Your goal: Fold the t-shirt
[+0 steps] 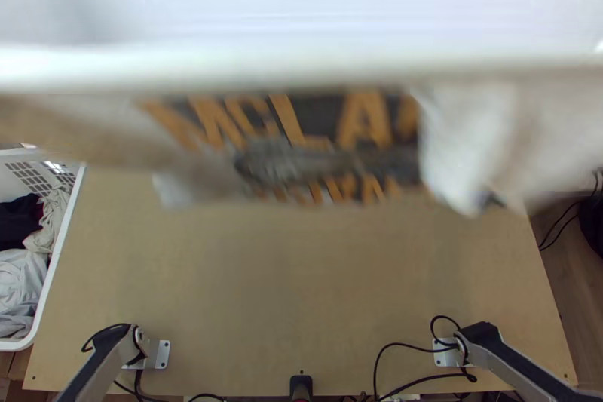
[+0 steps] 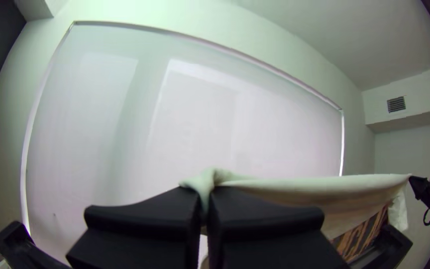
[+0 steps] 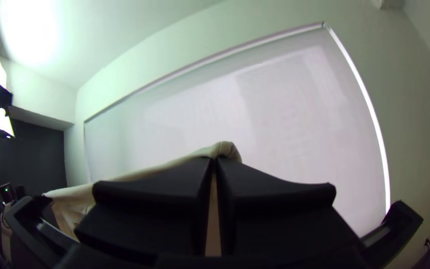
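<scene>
T-shirt (image 1: 463,138) hangs crosswise — print (image 1: 365,118) facing the near side.

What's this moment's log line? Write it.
left pincer: shut on shirt | right pincer: shut on shirt | shirt: raised, stretched between pincers

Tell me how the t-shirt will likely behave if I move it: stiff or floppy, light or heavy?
Probably floppy: the t-shirt hangs loosely below the edge pulled fairly straight between the left gripper and right gripper. Likely light, since its cloth looks thin. The dark printed panel may bend slightly less freely than the plain cloth.
</scene>
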Robot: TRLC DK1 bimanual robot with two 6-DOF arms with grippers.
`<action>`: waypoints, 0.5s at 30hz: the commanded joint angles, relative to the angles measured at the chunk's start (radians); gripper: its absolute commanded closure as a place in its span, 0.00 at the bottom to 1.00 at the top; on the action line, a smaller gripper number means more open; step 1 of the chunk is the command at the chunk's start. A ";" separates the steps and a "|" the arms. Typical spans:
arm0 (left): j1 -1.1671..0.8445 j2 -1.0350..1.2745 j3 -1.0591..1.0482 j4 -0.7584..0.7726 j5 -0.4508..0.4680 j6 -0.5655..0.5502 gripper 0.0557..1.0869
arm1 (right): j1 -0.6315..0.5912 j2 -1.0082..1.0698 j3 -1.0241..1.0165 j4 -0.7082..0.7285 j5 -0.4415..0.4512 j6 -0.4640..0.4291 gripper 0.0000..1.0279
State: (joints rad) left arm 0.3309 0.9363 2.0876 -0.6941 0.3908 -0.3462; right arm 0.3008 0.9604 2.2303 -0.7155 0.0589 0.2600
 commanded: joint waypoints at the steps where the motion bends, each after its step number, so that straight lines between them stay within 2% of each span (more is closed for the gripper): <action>1: 0.020 -0.068 -0.098 0.047 -0.035 0.000 0.96 | -0.002 -0.061 0.000 -0.019 0.032 -0.008 0.97; 4: 0.020 -0.111 -0.175 0.074 -0.035 -0.007 0.96 | 0.006 -0.077 -0.020 -0.087 0.025 -0.008 0.97; 6: 0.019 -0.129 -0.238 0.071 -0.035 -0.008 0.96 | 0.026 -0.109 -0.107 -0.102 0.025 -0.005 0.97; 15: 0.013 -0.298 -0.776 0.087 -0.020 0.081 0.96 | 0.116 -0.365 -0.865 -0.056 0.018 0.082 0.97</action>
State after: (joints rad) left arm 0.3340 0.6956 1.4498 -0.6266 0.3889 -0.3054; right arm 0.4015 0.6750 1.5295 -0.8112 0.0536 0.3008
